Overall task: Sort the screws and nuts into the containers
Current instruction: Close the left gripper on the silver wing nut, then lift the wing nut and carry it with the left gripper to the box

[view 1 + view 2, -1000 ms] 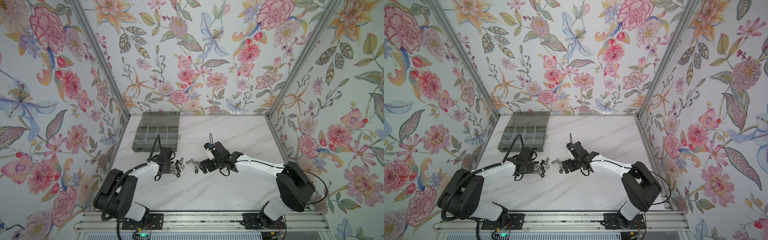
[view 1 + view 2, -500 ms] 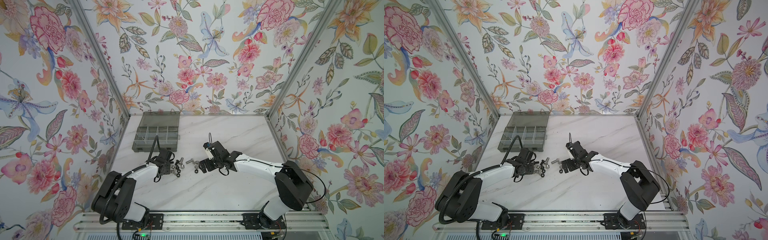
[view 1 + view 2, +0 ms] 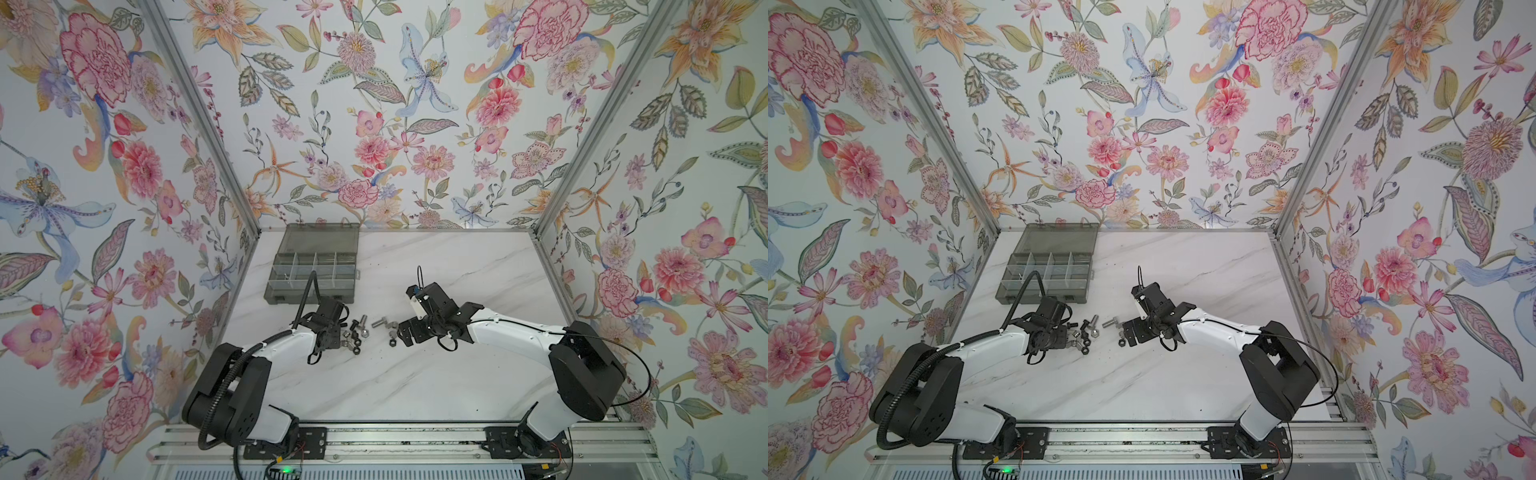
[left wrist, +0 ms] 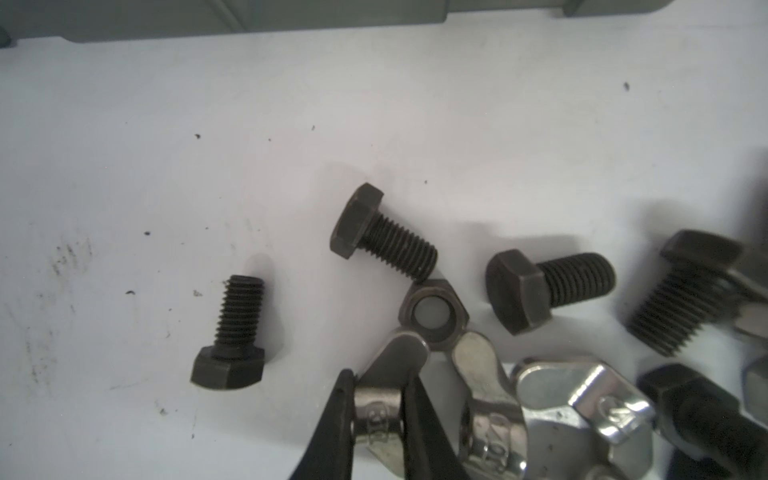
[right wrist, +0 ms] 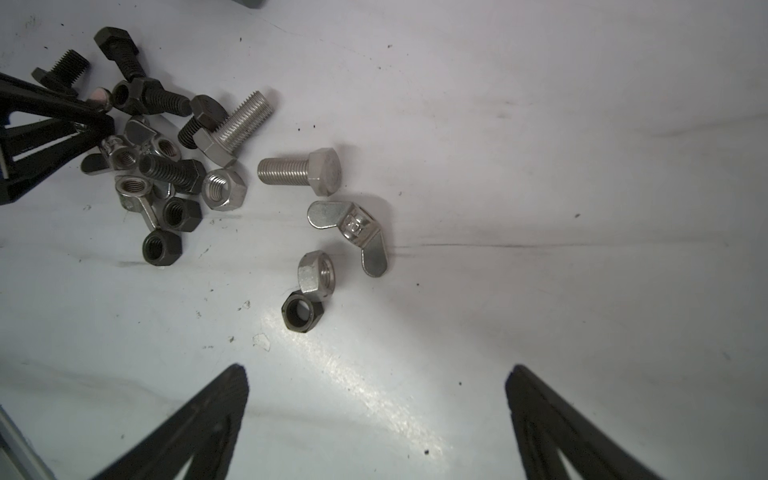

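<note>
Both top views look steeply down from high above the front edge onto the whole table, far off and almost alike. The left wrist camera hangs very close over black bolts and a wing nut, facing the grey box. The right wrist camera, somewhat farther, views the same heap of hardware.
</note>
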Robot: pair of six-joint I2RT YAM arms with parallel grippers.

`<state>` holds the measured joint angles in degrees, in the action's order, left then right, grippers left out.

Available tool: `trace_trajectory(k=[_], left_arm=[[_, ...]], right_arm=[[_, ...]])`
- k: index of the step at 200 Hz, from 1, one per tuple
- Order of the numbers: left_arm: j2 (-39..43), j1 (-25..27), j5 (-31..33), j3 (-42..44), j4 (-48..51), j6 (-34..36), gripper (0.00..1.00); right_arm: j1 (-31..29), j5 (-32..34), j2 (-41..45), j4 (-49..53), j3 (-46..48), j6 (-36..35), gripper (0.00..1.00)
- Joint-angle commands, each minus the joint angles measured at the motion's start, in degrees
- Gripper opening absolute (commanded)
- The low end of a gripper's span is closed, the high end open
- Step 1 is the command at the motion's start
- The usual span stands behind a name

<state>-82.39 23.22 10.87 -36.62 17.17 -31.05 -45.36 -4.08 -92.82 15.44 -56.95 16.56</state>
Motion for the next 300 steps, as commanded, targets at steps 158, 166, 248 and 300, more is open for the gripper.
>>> trace_trajectory(k=[158,166,248,300], left_arm=[[-0.4,-20.9,-4.1,-22.2,1.3,11.2,0.03],[-2.0,-22.2,-4.5,-23.4,0.4,11.5,0.03],[-18.3,-31.2,-10.7,-35.0,-8.9,13.8,0.0],[-25.5,-32.7,-11.6,-41.0,-10.6,12.8,0.0]], right_arm=[[-0.5,0.5,1.1,1.0,0.3,0.4,0.99],[-0.5,0.4,1.0,0.9,0.2,0.4,0.99],[-0.5,-0.2,-2.0,2.3,-2.9,-0.2,0.99],[-0.3,-0.3,-3.3,3.0,-4.7,-0.6,0.99]])
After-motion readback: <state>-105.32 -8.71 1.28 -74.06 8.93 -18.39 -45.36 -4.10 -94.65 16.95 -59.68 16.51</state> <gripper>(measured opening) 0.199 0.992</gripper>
